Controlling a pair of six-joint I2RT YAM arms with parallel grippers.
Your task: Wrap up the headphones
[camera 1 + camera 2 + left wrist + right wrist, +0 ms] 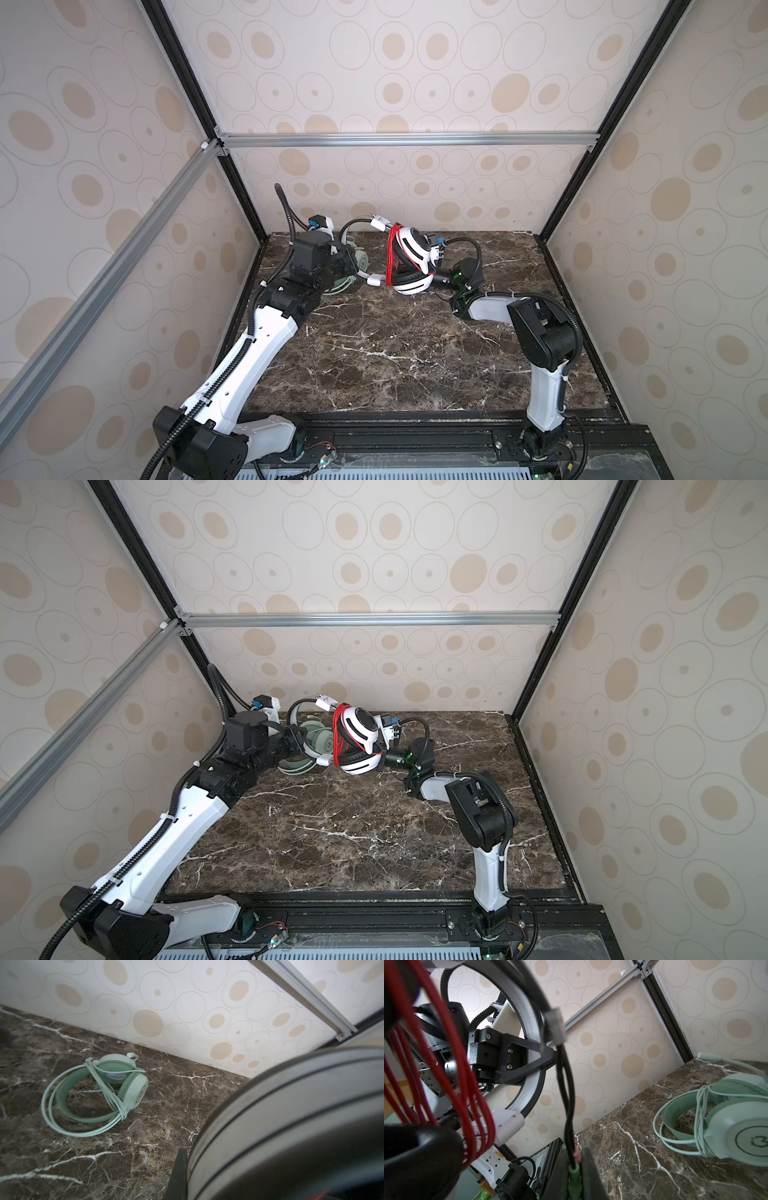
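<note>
The white-and-black headphones (411, 253) are held up off the marble at the back, their red cable (392, 257) wound in several loops round them (446, 1059). My left gripper (550, 1053) is shut on the headband (291, 1115), which fills the near part of the left wrist view beside one finger (180, 1174). My right gripper (574, 1167) is shut on the cable's end, pinching a green plug (574, 1176) and the black lead (566, 1088) above it. In both top views it sits behind the earcups. The mint-green headphones (135, 1088) lie on the table, pale cable wound round them.
The mint-green headphones (316, 737) lie just behind my left wrist, close to the back wall (415, 187). Patterned walls and black frame posts (552, 224) close in the dark marble table (395, 353) on three sides. A black rail (415, 432) runs along the front edge.
</note>
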